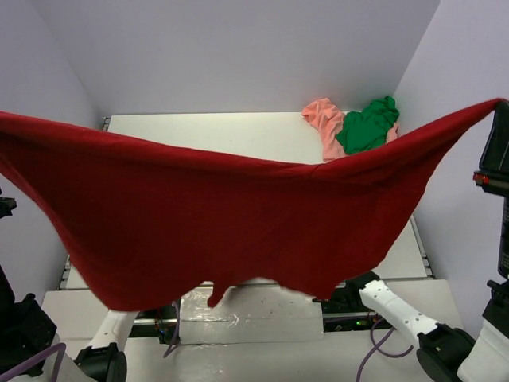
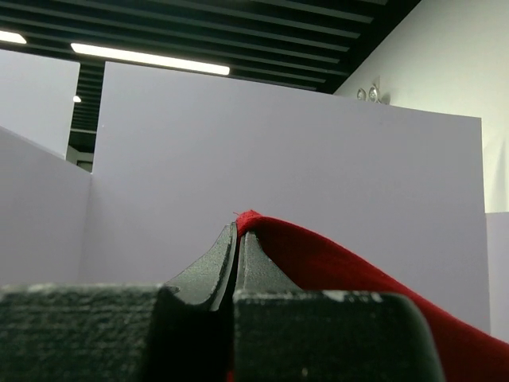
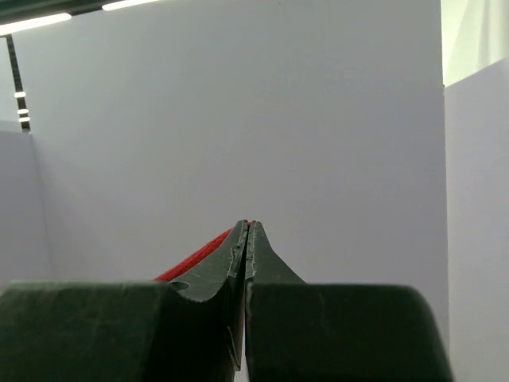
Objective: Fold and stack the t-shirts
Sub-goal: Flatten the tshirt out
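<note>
The dark red t-shirt [image 1: 199,223] hangs spread wide in the air above the table, sagging in the middle. My left gripper [image 2: 238,227] is shut on one corner of it; red cloth [image 2: 334,267] runs off to the right from the tips. My right gripper [image 3: 247,227] is shut on the other corner, with a red edge [image 3: 199,255] showing to the left of the fingers. In the top view the right arm [image 1: 497,151] holds its corner high at the right edge; the left gripper is out of frame there. The green t-shirt [image 1: 370,126] lies crumpled on the salmon-pink t-shirt [image 1: 326,123] at the table's far right.
The white table [image 1: 207,131] is walled by pale lilac panels [image 1: 238,48] behind and at both sides. Both arm bases [image 1: 398,314] sit at the near edge, partly hidden by the hanging shirt.
</note>
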